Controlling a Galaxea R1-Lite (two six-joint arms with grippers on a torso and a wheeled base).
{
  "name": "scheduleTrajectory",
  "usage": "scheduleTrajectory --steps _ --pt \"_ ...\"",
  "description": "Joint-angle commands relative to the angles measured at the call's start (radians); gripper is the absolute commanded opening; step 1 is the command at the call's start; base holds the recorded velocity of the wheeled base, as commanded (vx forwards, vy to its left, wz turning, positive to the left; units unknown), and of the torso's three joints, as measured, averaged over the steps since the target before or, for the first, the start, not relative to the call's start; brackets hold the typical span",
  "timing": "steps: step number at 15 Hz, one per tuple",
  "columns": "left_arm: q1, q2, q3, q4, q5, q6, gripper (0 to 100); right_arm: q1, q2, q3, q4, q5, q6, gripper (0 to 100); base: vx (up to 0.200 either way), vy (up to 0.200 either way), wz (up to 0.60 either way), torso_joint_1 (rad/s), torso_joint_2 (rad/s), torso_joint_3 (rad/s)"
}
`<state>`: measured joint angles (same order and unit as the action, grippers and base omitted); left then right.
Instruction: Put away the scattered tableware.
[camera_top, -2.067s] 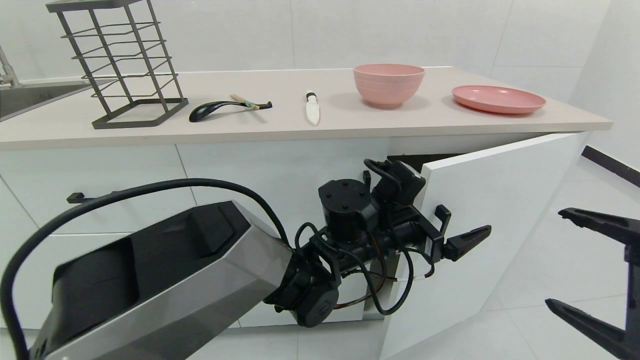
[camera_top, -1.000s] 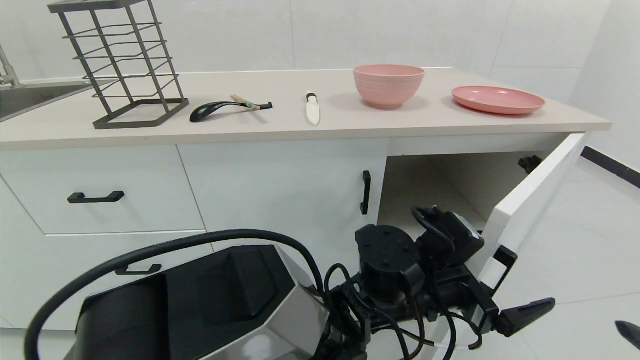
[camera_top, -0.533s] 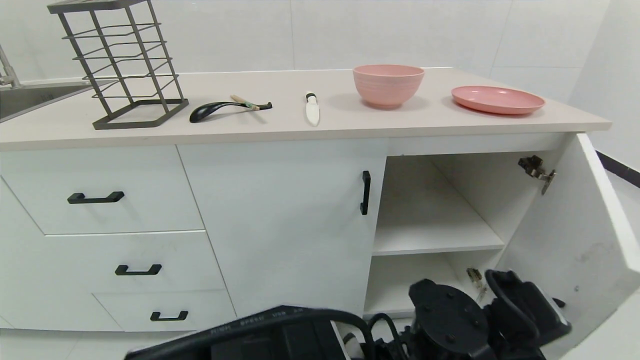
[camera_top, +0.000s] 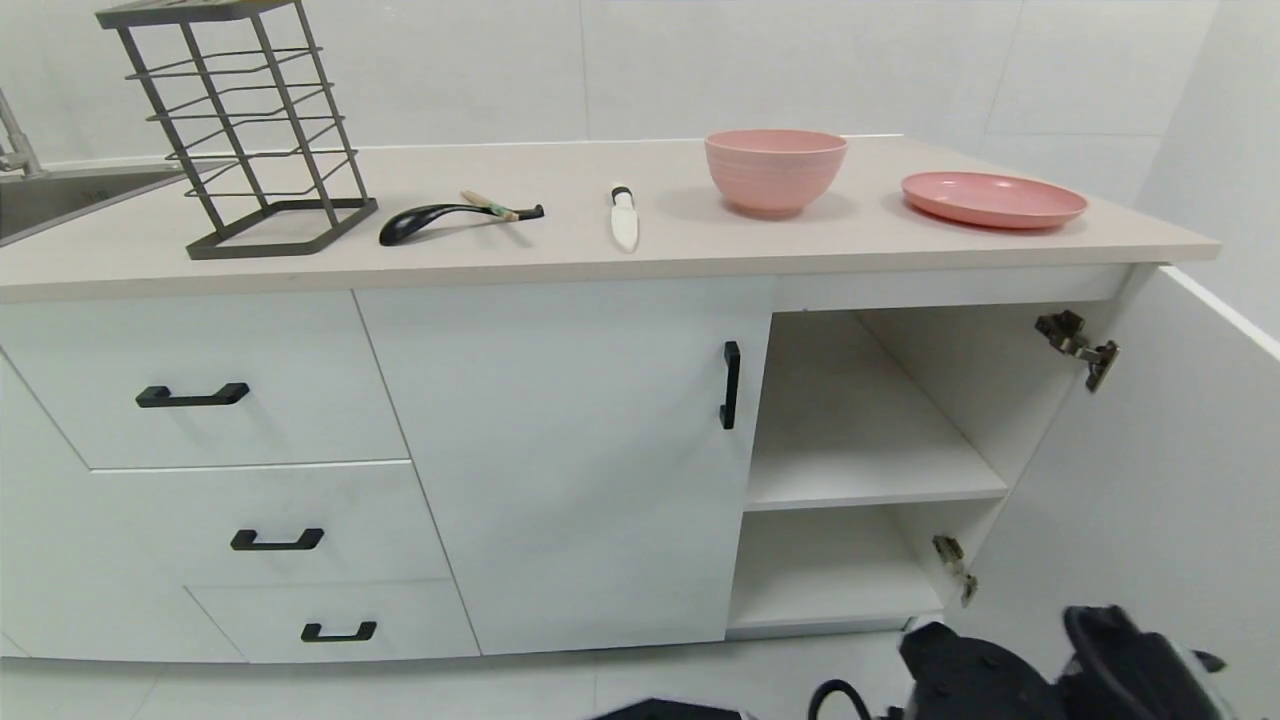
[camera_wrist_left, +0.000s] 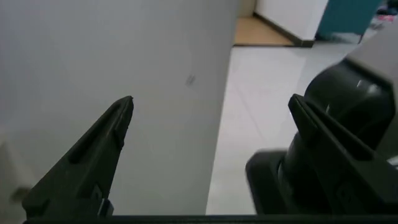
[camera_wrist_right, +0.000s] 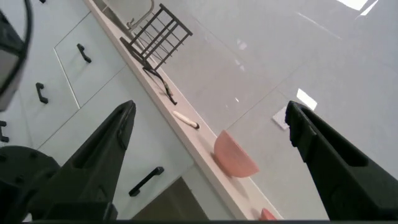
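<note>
Bowl (camera_top: 775, 171) and plate (camera_top: 993, 198) are set near the counter's (camera_top: 880, 242) right edge, spoon (camera_top: 425, 219) and knife (camera_top: 625, 222) by its front edge. Left claw (camera_wrist_left: 211, 121) and right claw (camera_wrist_right: 211, 127) are spread wide, with nothing held.

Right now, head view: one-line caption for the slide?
Cabinet door open; pink bowl, pink plate, knife and black spoon lie on the countertop.

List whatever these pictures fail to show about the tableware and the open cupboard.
Pink bowl: head view, its own wall hides the inside.
Wooden piece across the black spoon: head view, too small to identify.
Lower cupboard compartment: head view, its back partly hidden by the shelf.
Sink: head view, cut off by the picture's edge.
</note>
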<state>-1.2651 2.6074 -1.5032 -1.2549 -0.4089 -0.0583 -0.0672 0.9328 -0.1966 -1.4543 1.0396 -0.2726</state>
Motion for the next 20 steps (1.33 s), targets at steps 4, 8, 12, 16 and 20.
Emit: scheduleTrajectory --steps 4,8,12,16,20 --pt "0.336 -0.639 0.741 -0.149 0.004 0.008 100 0.026 -0.088 0.075 0.003 0.0 0.0 100 0.0 0.0 0.0 0.0 0.0 0.0" --pt "0.469 -1.142 1.196 -0.15 0.001 0.008 100 0.037 -0.166 0.149 0.023 0.0 -0.002 100 0.0 0.0 0.0 0.0 0.0 0.0" --pt "0.765 -1.551 1.321 -0.092 -0.001 0.038 100 0.035 -0.301 0.192 0.207 -0.023 0.0 100 0.0 0.0 0.0 0.0 0.0 0.0" --pt "0.934 -1.994 1.304 0.279 0.001 0.037 100 0.033 -0.508 0.19 0.434 -0.046 0.035 100 0.0 0.0 0.0 0.0 0.0 0.0" --pt "1.047 -2.512 1.137 1.082 0.016 0.037 100 0.01 -0.779 0.194 0.785 -0.046 0.036 100 0.0 0.0 0.0 0.0 0.0 0.0"
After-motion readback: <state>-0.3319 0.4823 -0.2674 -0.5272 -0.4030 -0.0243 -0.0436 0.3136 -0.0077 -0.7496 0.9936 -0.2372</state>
